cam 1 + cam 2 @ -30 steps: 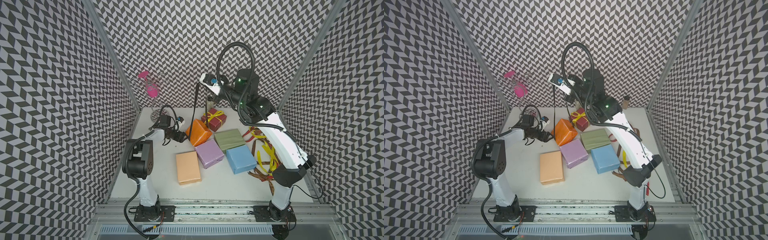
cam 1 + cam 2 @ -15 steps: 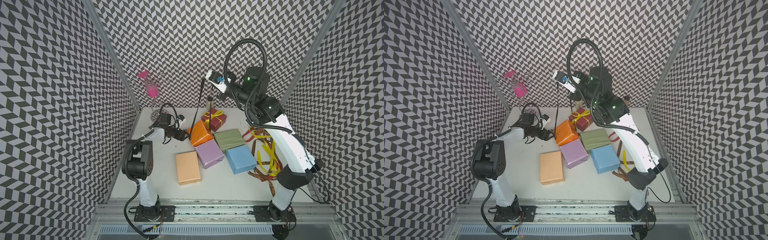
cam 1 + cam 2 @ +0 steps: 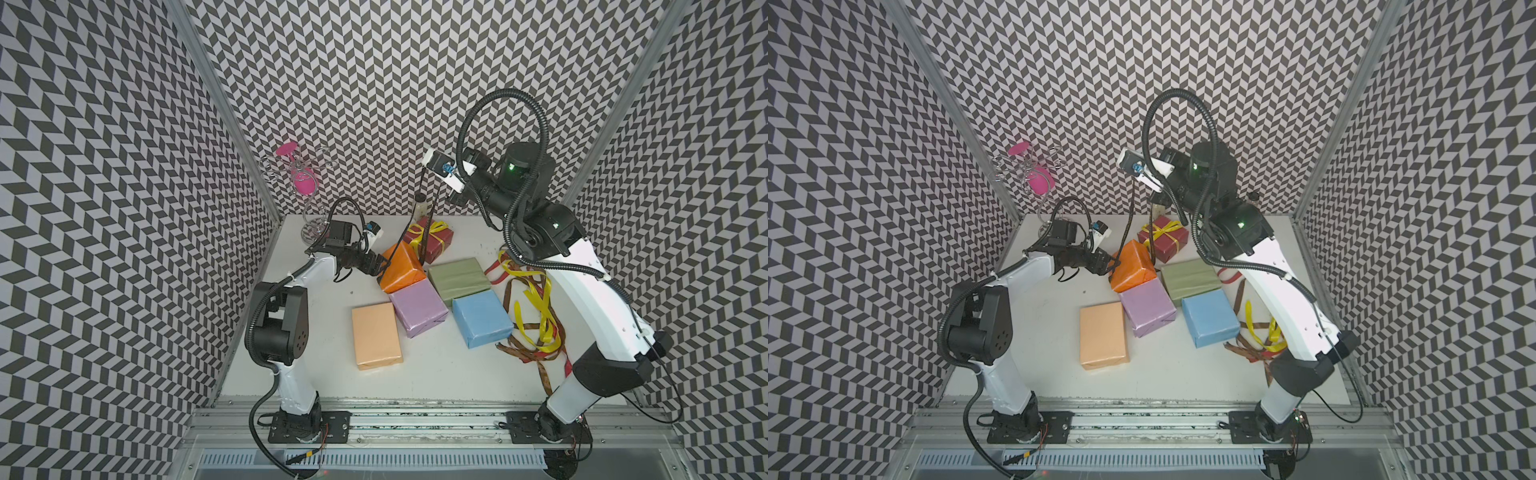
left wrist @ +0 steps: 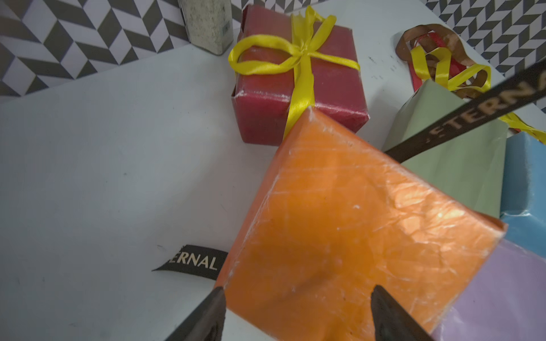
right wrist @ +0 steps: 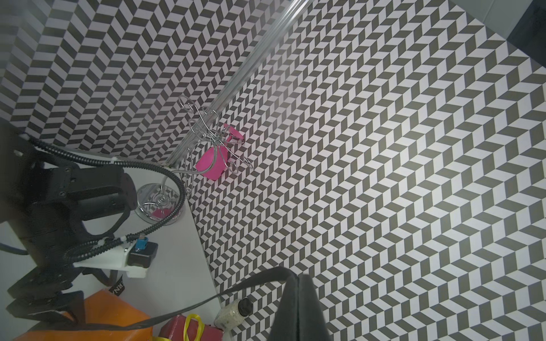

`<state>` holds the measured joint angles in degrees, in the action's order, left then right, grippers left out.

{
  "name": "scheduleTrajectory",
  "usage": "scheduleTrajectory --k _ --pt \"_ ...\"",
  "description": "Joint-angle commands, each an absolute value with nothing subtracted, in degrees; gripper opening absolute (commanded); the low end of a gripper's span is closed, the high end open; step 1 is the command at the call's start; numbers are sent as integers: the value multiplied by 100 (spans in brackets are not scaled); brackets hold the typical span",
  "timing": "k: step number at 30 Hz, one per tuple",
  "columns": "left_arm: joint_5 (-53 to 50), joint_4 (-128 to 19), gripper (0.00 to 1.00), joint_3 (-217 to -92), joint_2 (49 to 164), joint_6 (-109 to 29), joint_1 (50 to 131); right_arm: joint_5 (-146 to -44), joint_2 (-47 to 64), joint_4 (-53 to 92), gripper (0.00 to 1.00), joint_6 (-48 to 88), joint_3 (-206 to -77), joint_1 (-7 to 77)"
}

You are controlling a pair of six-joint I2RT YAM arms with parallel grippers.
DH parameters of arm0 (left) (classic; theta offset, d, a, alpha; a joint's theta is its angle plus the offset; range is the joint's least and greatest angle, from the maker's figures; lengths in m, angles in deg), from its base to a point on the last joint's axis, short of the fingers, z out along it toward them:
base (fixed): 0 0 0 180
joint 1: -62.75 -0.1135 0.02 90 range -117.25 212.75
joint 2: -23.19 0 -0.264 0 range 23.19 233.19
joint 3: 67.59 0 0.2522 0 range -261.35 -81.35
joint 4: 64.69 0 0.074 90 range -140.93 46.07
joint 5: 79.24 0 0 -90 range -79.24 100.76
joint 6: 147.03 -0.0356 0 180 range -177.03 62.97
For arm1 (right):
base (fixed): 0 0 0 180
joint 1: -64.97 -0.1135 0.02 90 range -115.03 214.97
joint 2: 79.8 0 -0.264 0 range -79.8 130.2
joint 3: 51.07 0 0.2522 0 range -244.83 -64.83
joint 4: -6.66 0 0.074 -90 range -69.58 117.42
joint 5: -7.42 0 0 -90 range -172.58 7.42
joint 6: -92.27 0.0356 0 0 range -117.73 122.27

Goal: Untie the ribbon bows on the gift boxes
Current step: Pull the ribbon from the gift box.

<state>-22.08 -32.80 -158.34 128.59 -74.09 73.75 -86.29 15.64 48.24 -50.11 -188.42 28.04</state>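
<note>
**At the desk's (image 3: 316, 332) back: pulling the black ribbon (image 4: 484, 110) off the orange box (image 3: 402, 266)**

Left fingers (image 4: 204, 319), spread wide, straddle the box's near end. They should brace it so the upward pull frees the ribbon rather than tipping the box. Right fingers (image 5: 291, 310), raised high, clamp tight on the slack ribbon. The red box's (image 3: 440, 247) yellow bow (image 4: 295, 53) is not yet undone.

Loose ribbons (image 3: 536, 316) right of boxes (image 3: 417, 309); jar (image 3: 420, 205) behind bowed box (image 3: 434, 245).
</note>
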Motion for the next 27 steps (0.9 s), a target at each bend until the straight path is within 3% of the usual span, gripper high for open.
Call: scheduleTrajectory --k 1,8,17,27 --pt "-2407 -3162 75 -16252 13173 -7717 7628 -8416 1366 4543 0 -5147 -18635 2823" --pt "-2316 -3039 67 -16440 13728 -7846 7854 -8268 1190 4574 0 -5187 -18567 2832" --pt "-1414 -3099 66 -16475 13964 -7685 8041 -8110 1032 4568 0 -5244 -18838 2832" --pt "-1142 -3010 66 -16361 13982 -7730 8037 -6743 775 3678 0 -5972 -19594 2832"
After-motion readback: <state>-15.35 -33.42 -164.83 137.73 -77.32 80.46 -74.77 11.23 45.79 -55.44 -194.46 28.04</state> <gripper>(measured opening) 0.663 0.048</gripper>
